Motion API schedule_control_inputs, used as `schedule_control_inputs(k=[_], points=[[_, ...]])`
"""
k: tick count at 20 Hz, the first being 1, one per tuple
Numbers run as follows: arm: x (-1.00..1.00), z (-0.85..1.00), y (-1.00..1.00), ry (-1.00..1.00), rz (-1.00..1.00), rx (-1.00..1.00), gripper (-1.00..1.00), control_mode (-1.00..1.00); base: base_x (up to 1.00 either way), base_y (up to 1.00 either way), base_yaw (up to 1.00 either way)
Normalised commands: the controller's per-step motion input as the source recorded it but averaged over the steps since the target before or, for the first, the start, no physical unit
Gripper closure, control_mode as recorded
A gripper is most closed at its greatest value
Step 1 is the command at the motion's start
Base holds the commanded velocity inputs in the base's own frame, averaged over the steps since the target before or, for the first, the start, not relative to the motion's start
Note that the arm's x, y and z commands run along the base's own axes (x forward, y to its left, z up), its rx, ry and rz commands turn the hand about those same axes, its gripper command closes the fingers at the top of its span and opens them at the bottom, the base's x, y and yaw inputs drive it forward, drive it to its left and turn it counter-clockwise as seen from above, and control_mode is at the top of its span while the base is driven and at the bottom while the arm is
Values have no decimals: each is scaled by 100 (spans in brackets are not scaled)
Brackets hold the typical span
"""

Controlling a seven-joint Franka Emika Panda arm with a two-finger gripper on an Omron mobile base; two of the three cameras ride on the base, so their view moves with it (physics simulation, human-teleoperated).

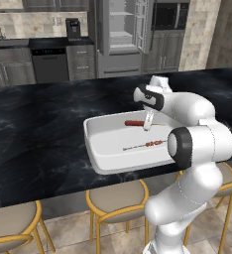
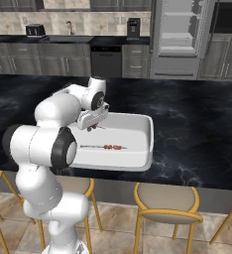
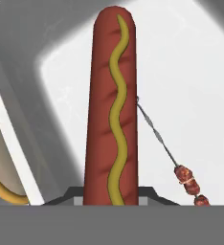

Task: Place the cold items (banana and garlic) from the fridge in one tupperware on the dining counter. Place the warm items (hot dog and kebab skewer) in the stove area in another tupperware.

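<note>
A large white tupperware (image 1: 94, 151) (image 2: 148, 143) sits on the black marble dining counter (image 1: 38, 124). My gripper (image 1: 147, 126) (image 3: 111, 198) is shut on one end of the hot dog (image 1: 134, 123) (image 3: 111, 110), a reddish-brown sausage with a mustard squiggle. The sausage is low over the far part of the tupperware floor (image 3: 190, 81); whether it touches I cannot tell. The kebab skewer (image 1: 146, 144) (image 2: 105, 147) (image 3: 187, 179) lies flat in the near part of the same tupperware, apart from the sausage.
Round stools (image 1: 117, 198) (image 2: 166, 201) with yellow frames stand along the counter's near side. Beyond the counter the steel fridge (image 1: 120, 34) (image 2: 180, 34) has its upper doors open. Grey cabinets and a dishwasher (image 1: 49, 64) line the back wall.
</note>
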Motion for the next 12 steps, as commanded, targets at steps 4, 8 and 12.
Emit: schedule_control_inputs(k=[4, 8, 12], points=[[55, -55, -11, 0, 24, 0, 100, -100, 0, 0, 0], [43, -54, -6, -4, 15, 0, 100, -100, 0, 0, 0], [41, -52, -3, -1, 8, 0, 100, -100, 0, 0, 0]])
